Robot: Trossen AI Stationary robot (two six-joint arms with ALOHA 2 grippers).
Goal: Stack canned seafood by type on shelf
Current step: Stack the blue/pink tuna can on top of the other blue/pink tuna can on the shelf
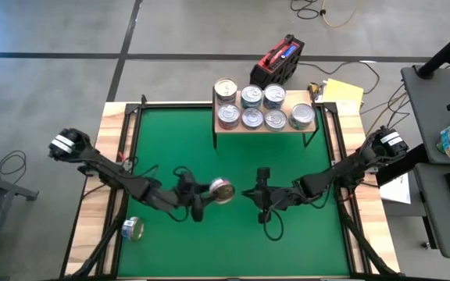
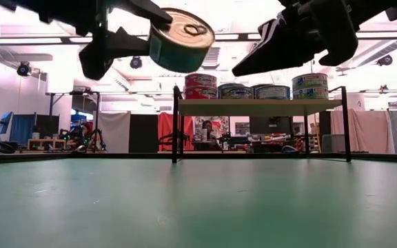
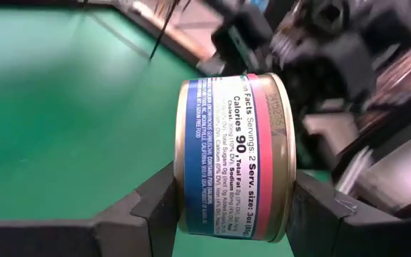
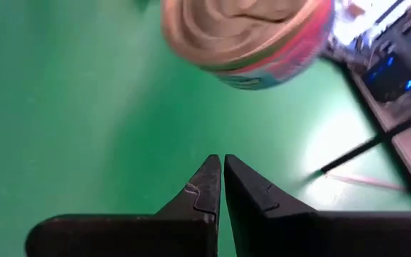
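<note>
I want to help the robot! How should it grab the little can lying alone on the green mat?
Come down from above and pinch its two flat ends. The lone can seems to lie on its side, so its round wall could roll; flat ends sit steady in a claw. The left claw holds a gold-topped can.

A robotics lab or workshop: bare grey concrete floor (image 1: 45,86) with loose cables, a red-and-black battery pack (image 1: 280,60), tripod stands (image 2: 88,131) and ceiling strip lights.
</note>
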